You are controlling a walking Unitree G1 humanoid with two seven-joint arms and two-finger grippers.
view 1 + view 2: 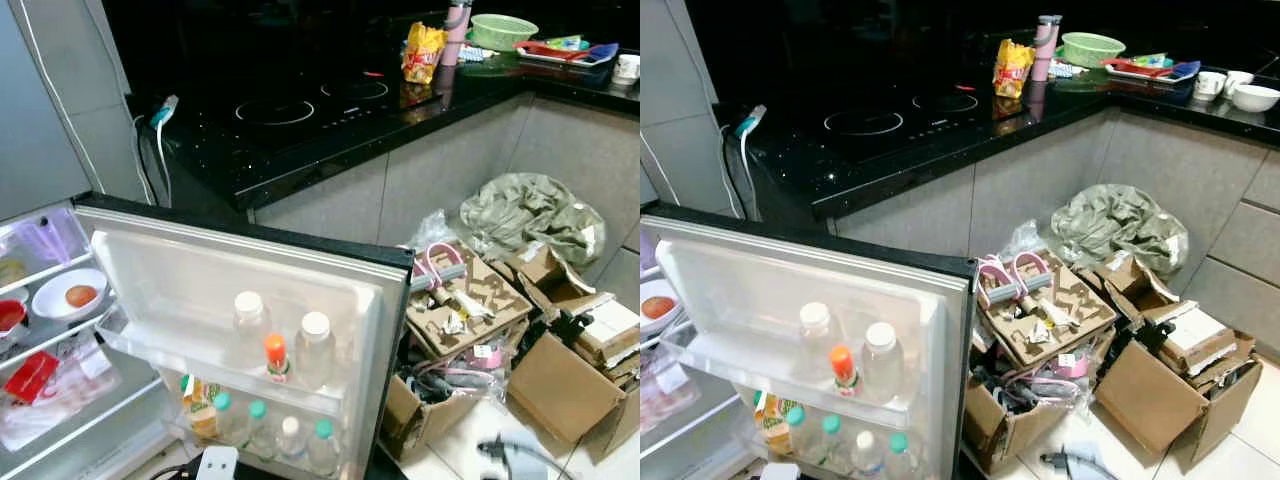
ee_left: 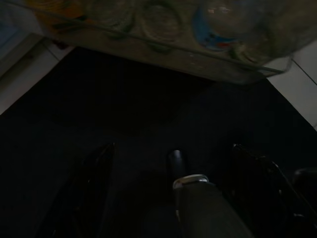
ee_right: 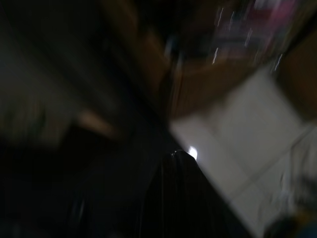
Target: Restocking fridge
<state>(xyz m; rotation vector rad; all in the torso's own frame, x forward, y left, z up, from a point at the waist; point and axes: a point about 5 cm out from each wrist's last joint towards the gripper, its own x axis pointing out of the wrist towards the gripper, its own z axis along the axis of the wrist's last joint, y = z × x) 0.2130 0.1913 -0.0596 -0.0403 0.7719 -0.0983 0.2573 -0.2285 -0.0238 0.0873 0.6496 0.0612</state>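
**Grippers low and in shadow beside the open fridge door**

The left gripper (image 2: 173,198) is seen in its wrist view in deep shade, its two black fingers (image 2: 94,188) spread wide apart with a grey thing with a metal ring seen between them, just below the clear bottom shelf of the fridge door (image 1: 240,300). The right gripper is lost in a dark, blurred wrist view, and whether it is open or closed cannot be told.

The fridge door is swung fully open. Two clear bottles with white caps (image 1: 314,345) and a small orange-capped bottle (image 1: 275,357) are held in its upper shelf; a row of bottles with green caps (image 1: 322,445) and a carton (image 1: 200,405) are held in the lower one. On the fridge shelves (image 1: 60,330) a white plate with a tomato (image 1: 80,296) is set. Beside the door, open cardboard boxes (image 1: 1160,390) of clutter are piled on the tiled floor (image 1: 1240,450), under a black counter (image 1: 330,130) with a cooktop (image 1: 300,105).
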